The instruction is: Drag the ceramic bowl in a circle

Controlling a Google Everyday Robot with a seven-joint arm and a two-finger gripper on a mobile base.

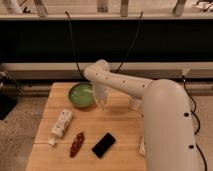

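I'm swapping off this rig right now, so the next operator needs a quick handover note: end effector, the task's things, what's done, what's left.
End effector: by the right rim of the ceramic bowl, at the back of the wooden table.
Other items: a white bottle, a reddish-brown object and a black phone lie nearer the front, apart from the bowl.
Done: arm has reached the bowl.
Left: how much of the circle has been dragged cannot be read here; assume the circular drag remains, keeping away from the front items.

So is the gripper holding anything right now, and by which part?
Cannot be told: the gripper is by the right rim of the glossy green ceramic bowl, but whether it grips anything isn't visible.
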